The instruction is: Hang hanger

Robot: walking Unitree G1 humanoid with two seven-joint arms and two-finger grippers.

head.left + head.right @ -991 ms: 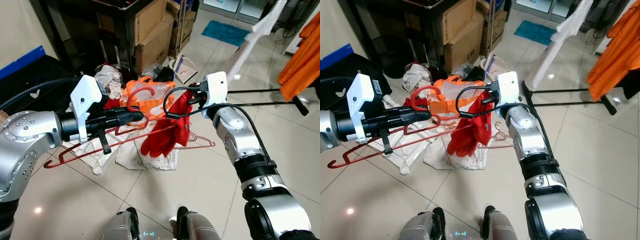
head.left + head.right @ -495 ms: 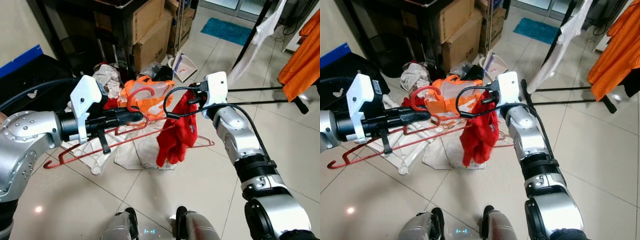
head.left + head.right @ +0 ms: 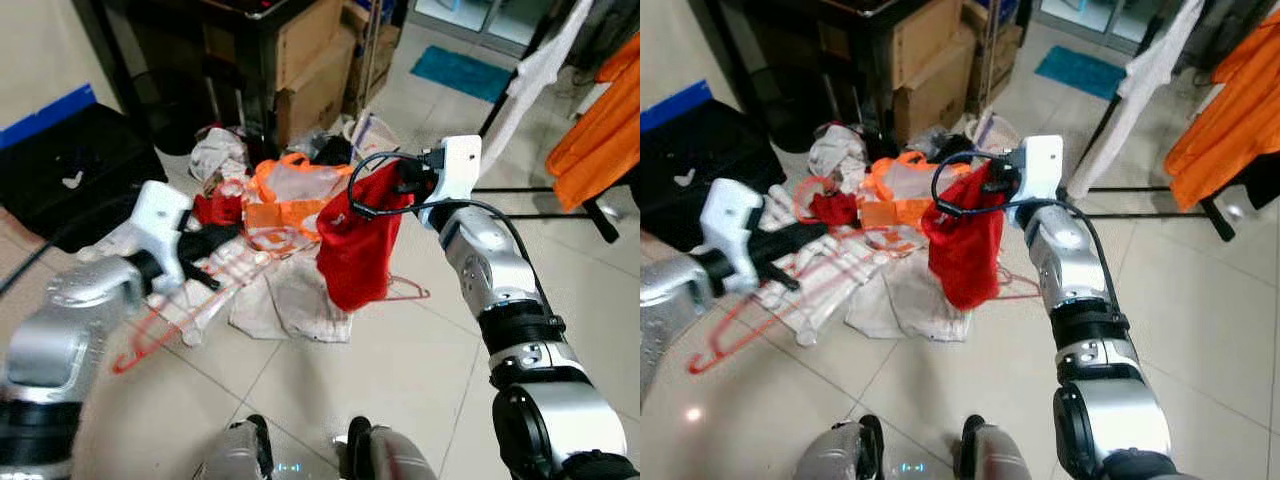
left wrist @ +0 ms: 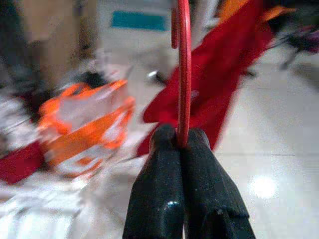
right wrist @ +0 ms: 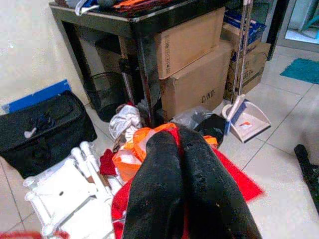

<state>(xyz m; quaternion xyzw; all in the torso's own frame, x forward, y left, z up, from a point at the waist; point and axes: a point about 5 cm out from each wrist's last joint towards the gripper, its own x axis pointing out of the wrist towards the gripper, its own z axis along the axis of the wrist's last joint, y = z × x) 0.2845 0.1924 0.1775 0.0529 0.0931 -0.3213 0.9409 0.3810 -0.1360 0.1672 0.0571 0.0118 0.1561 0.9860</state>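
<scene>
My left gripper is shut on a thin red hanger, held low over the clothes pile. The hanger's frame trails down toward the floor, and it is blurred. My right gripper is raised at the centre right. It is shut on a red garment, which hangs from it. In the right wrist view its fingers are pressed together with red cloth beneath them.
A pile of clothes with an orange bag lies on the tiled floor. Cardboard boxes and a dark table stand behind it, and a black bag sits at the left. A drying rack with an orange garment stands at the right.
My left arm has swung down and to the left with the red hanger, which is now blurred. My right gripper has barely moved and still holds the red garment.
</scene>
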